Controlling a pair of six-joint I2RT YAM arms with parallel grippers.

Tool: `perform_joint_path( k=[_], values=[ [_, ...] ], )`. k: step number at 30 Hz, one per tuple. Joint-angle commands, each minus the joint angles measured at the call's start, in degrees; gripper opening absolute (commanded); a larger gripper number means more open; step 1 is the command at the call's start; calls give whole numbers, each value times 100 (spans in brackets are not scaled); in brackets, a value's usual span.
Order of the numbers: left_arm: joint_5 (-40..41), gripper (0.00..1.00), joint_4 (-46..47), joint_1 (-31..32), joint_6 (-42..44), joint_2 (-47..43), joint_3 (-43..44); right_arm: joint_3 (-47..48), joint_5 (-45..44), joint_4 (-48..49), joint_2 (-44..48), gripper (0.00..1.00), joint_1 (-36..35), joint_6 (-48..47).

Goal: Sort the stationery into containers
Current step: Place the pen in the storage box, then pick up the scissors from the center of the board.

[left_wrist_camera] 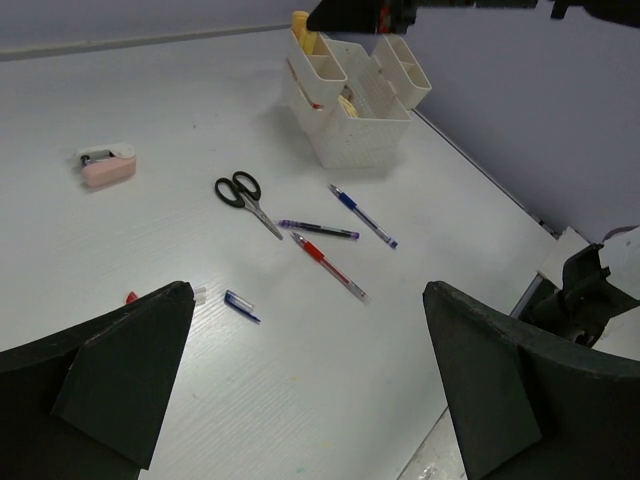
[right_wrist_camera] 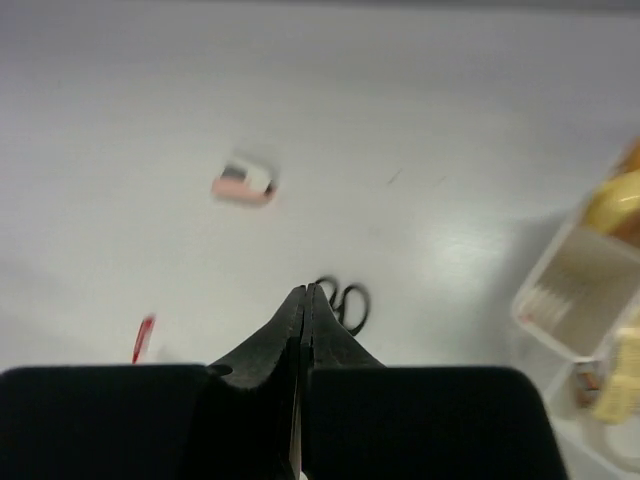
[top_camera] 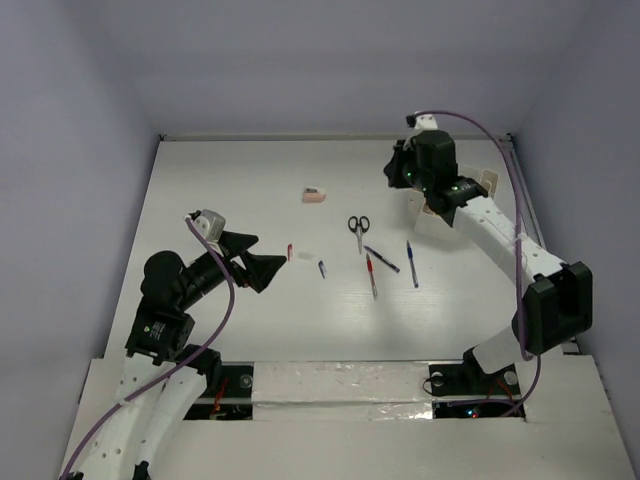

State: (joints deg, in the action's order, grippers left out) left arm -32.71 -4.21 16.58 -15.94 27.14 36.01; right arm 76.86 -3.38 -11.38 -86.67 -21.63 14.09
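The cream-white organizer [left_wrist_camera: 355, 120] stands at the far right, mostly hidden behind my right arm in the top view [top_camera: 487, 182]. Yellow blocks [right_wrist_camera: 615, 195] sit in its compartments. Black-handled scissors [top_camera: 358, 228], a red pen [top_camera: 371, 274], a dark pen [top_camera: 381, 259] and a blue pen [top_camera: 412, 263] lie mid-table. A pink stapler [top_camera: 314, 195] lies farther back. My left gripper [top_camera: 272, 250] is open and empty, hovering at the left, short of the pens [left_wrist_camera: 308, 290]. My right gripper [top_camera: 397, 172] is shut and empty, held high beside the organizer, with the scissors [right_wrist_camera: 350, 300] below it.
A blue pen cap [top_camera: 321, 268] and a small red cap [top_camera: 290, 251] lie just ahead of my left gripper. White walls enclose the table on the left, back and right. A taped seam runs along the near edge.
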Motion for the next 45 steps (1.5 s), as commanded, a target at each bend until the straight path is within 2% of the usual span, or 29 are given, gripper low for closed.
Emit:
perform_joint_path(
  k=[1, 3, 6, 7, 10, 19, 21, 23, 27, 45],
  values=[
    [-25, 99, 210, 30, -32, -86, -59, -408, 477, -48, -200, 0, -350, 165],
    [-60, 99, 219, 30, -32, -94, -68, -461, 618, -128, -472, 0, -403, 191],
    [-60, 99, 219, 30, -40, -112, -76, -400, 768, -286, -877, 22, -404, 200],
    [-69, 99, 219, 30, -40, -112, -77, -313, 838, -338, -982, 34, -404, 191],
    [-87, 99, 227, 30, -40, -103, -68, 38, 944, -690, -1483, 42, -404, 130],
    [-104, 99, 219, 30, -40, -112, -68, 681, 373, -981, -2556, 41, -404, 15],
    [-104, 99, 227, 30, -40, -103, -77, 725, 84, -946, -2653, 39, -404, -20],
    [-130, 99, 227, 30, -32, -94, -76, 760, -92, -954, -2732, 31, -404, -29],
    [-157, 99, 236, 30, -32, -68, -76, 909, -181, -989, -2881, 27, -404, -64],
    [-210, 99, 254, 82, -32, -68, -68, 1753, -198, -1674, -3602, 27, -404, -380]
  ],
)
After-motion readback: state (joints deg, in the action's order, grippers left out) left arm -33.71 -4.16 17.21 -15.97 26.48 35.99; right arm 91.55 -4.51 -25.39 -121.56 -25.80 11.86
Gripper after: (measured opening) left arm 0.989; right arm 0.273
